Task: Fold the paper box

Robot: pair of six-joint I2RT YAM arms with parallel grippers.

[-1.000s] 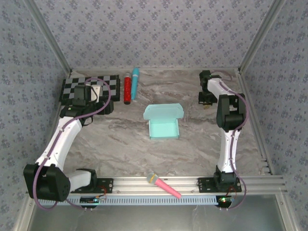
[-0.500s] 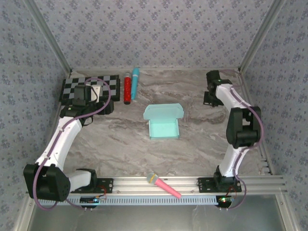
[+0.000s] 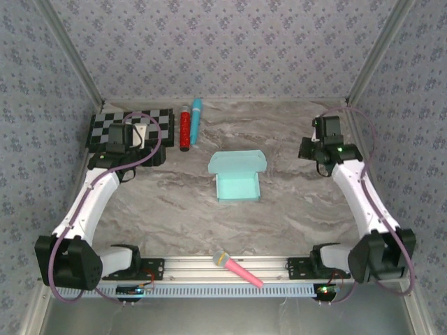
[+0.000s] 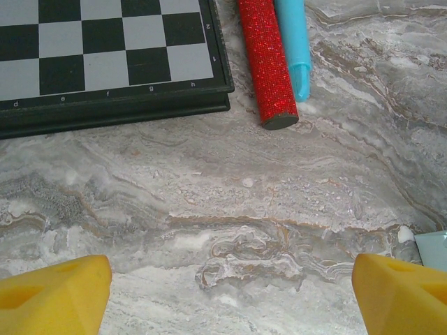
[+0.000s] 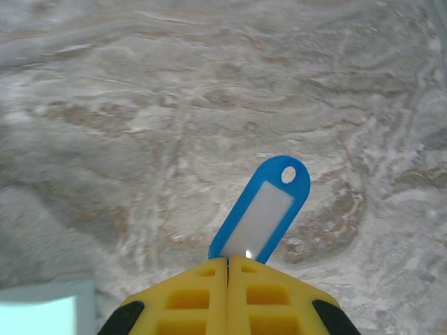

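The paper box (image 3: 237, 178) is pale mint-blue and lies open in the middle of the table, its lid flap raised at the back. A corner of the box (image 4: 434, 248) shows at the right edge of the left wrist view, and another corner of the box (image 5: 42, 307) at the lower left of the right wrist view. My left gripper (image 3: 133, 150) hovers left of the box near the checkerboard; the left gripper (image 4: 230, 293) is open over bare table. My right gripper (image 3: 312, 148) is to the right of the box. The right gripper (image 5: 228, 262) is shut on a blue key tag (image 5: 262, 209).
A checkerboard (image 3: 133, 127) lies at the back left, with a red glitter tube (image 3: 185, 129) and a cyan tube (image 3: 196, 120) beside it. A pink microphone-like toy (image 3: 236, 269) rests on the front rail. Patterned walls enclose the table on three sides.
The right arm has swung outward and its elbow has dropped toward the near right, carrying the gripper upward. The left arm and the box have not moved.
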